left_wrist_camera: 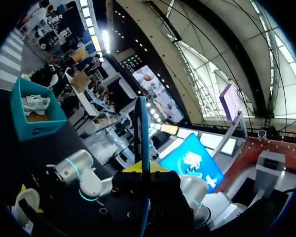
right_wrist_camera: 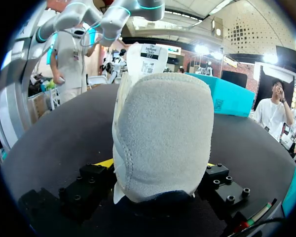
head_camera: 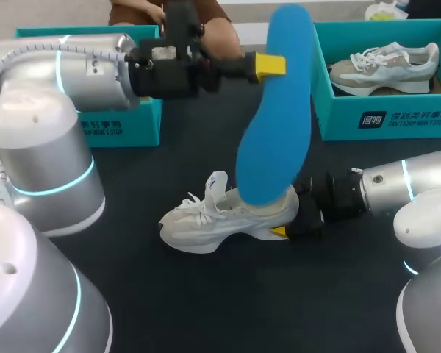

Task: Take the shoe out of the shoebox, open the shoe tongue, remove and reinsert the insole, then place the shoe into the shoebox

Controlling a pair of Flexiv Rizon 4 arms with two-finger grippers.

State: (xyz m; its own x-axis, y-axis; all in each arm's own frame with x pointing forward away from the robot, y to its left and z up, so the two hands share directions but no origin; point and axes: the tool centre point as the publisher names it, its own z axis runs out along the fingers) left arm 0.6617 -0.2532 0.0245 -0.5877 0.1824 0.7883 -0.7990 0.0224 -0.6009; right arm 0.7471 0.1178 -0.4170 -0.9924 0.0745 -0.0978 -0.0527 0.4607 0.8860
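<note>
A blue insole (head_camera: 275,110) hangs upright over the table with my left gripper (head_camera: 270,65) shut on its upper part. The left wrist view shows the insole (left_wrist_camera: 143,143) edge-on, pinched between the fingers of the left gripper (left_wrist_camera: 144,173). Below it a white and grey shoe (head_camera: 228,217) stands on the dark table, toe to the left. My right gripper (head_camera: 288,220) is at its heel. Seen from the right wrist, the grey heel (right_wrist_camera: 163,128) fills the space between the two fingers of the right gripper (right_wrist_camera: 158,170), which touch it from both sides.
A teal shoebox (head_camera: 386,121) holding a second shoe (head_camera: 386,66) stands at the back right. Another teal box (head_camera: 125,125) is at the back left, behind my left arm. Bare dark tabletop (head_camera: 228,309) lies in front of the shoe.
</note>
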